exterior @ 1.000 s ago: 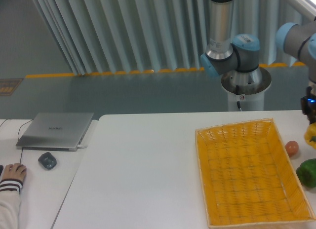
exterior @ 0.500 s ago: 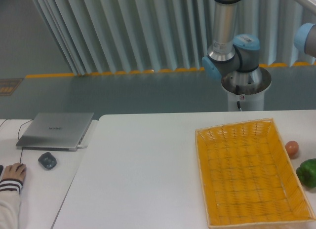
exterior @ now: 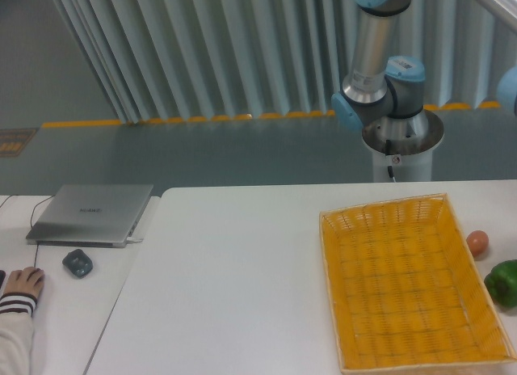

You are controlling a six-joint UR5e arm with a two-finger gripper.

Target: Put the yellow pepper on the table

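The yellow pepper is out of view in the camera view. My gripper is out of view too, past the right edge; only the arm's base and upper links (exterior: 380, 84) show behind the table. The white table (exterior: 234, 286) fills the lower part of the view.
A yellow woven basket (exterior: 408, 282) lies empty on the table's right side. A small reddish-orange fruit (exterior: 477, 242) and a green pepper (exterior: 504, 281) lie to its right. On the adjoining desk at left are a laptop (exterior: 90, 213), a mouse (exterior: 77, 263) and a person's hand (exterior: 20, 288).
One second ago the gripper held the yellow pepper at the right edge. Both have since left the view, and the arm's far link has swung further right.
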